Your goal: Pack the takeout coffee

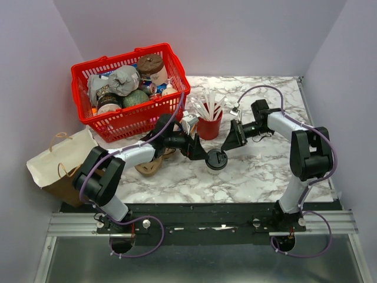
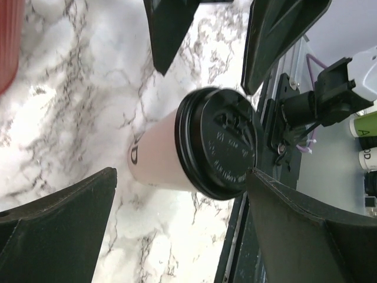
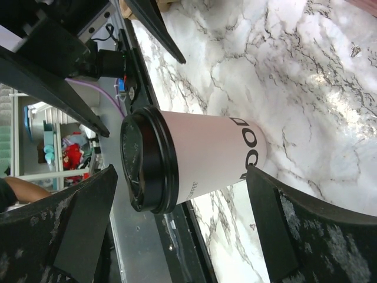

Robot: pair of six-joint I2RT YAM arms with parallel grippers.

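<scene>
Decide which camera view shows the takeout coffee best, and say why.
Right wrist view: the takeout coffee appears large and side-on, lid, cream wall and lettering clear. Left wrist shows mostly its black lid; top external only a small dark lid.

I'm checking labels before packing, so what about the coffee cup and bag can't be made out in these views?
Print on the takeout coffee, right wrist view: wraps round the curve, only part shows.
Embossing on its lid, left wrist view: too small and dark to read.
Inside of the paper bag, top view: only its outside shows.
</scene>
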